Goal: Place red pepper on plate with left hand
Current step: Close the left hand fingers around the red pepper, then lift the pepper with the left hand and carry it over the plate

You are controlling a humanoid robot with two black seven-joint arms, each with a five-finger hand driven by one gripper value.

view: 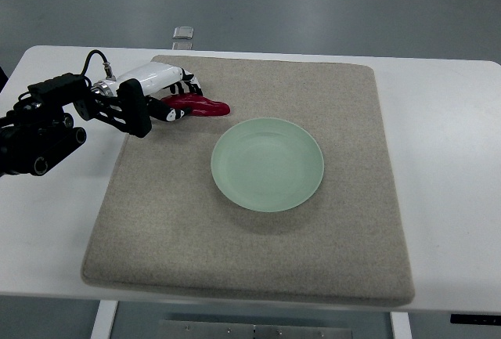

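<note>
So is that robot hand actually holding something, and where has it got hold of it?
The left hand has its fingers around the red pepper, at the pepper's left end. The pepper seems to lie on the mat, beside the plate.

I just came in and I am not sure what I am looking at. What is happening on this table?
The robot's left hand reaches in from the left and closes its fingers around a red pepper on the beige mat. The pepper seems to lie on the mat, just up-left of the empty green plate, so it is not placed yet. The right arm is out of view.
</note>
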